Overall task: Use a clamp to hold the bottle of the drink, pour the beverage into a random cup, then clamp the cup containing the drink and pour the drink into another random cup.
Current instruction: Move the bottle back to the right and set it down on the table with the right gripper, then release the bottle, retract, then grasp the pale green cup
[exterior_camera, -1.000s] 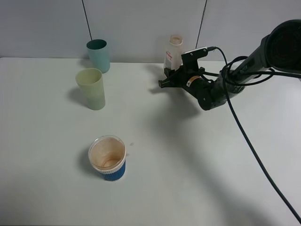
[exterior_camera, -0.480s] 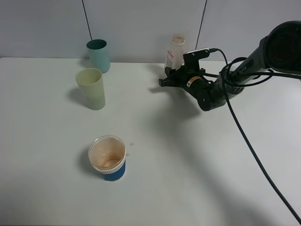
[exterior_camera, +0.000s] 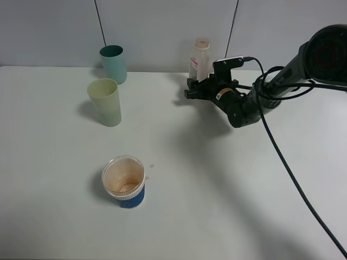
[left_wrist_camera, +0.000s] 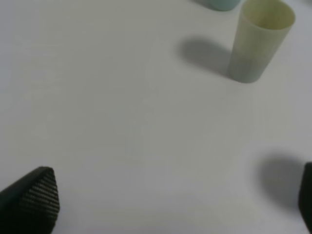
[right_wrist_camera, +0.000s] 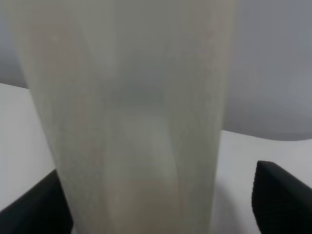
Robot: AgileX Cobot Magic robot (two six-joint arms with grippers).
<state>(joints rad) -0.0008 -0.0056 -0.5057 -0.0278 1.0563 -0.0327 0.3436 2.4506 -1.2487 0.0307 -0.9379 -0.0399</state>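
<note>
- Your right gripper (exterior_camera: 191, 89) sits at the 1 o'clock part of the white table (exterior_camera: 217, 189), with its jaws apart on either side of the translucent white plastic bottle (exterior_camera: 200, 58).
- In the right wrist view the bottle (right_wrist_camera: 126, 112) fills the space between the two black fingers (right_wrist_camera: 280, 200). One finger shows a clear gap to the bottle wall. Whether the other touches it, you cannot tell.
- The bottle stands upright near the table's back edge, close to the wall.
- Your left gripper (left_wrist_camera: 165, 200) hangs above bare table, its ribbed fingertips (left_wrist_camera: 34, 200) spread wide with nothing between them.
- The teal plastic cup (exterior_camera: 113, 63) stands upright at 11 o'clock, near the back edge.
- The pale yellow-green plastic cup (exterior_camera: 105, 102) stands upright at 10 o'clock, near the teal one but apart from it.
- The paper cup with a blue ribbed sleeve (exterior_camera: 124, 182) stands upright at 7 o'clock, well apart from the others. Its inside is brown-stained.
</note>
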